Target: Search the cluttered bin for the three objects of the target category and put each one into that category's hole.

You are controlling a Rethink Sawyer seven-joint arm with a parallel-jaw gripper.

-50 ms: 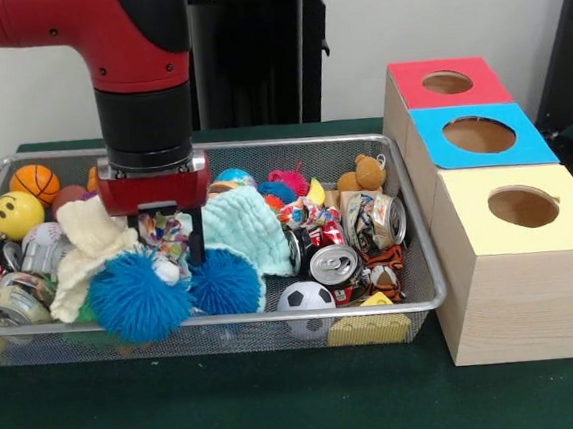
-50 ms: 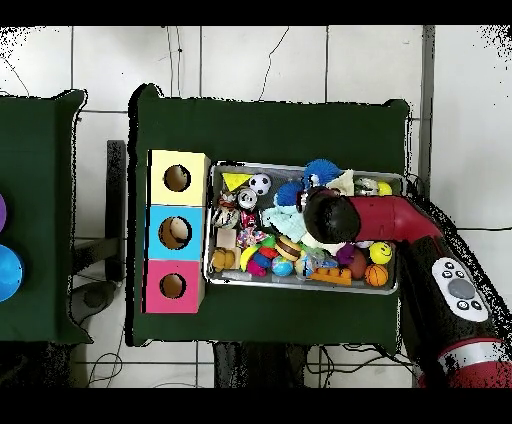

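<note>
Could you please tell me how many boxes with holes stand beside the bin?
3, in a row beside the wire bin: the red-topped box farthest back, the blue-topped box in the middle, and the yellow-topped box nearest the camera.

A table covered in dark green cloth [image 1: 233,410] is seen in the front view, and behind it a plain pale wall [image 1: 429,11] is lit evenly. Against that wall a black upright column [image 1: 253,62] is set, and a dark shape [image 1: 568,49] is cut off by the right edge. In the overhead view the floor [image 2: 260,60] is laid with large white tiles divided by dark joints, and thin cables are trailed across it. A second green-covered table [image 2: 35,210] is placed beside the first, with a narrow gap left between them.
</note>
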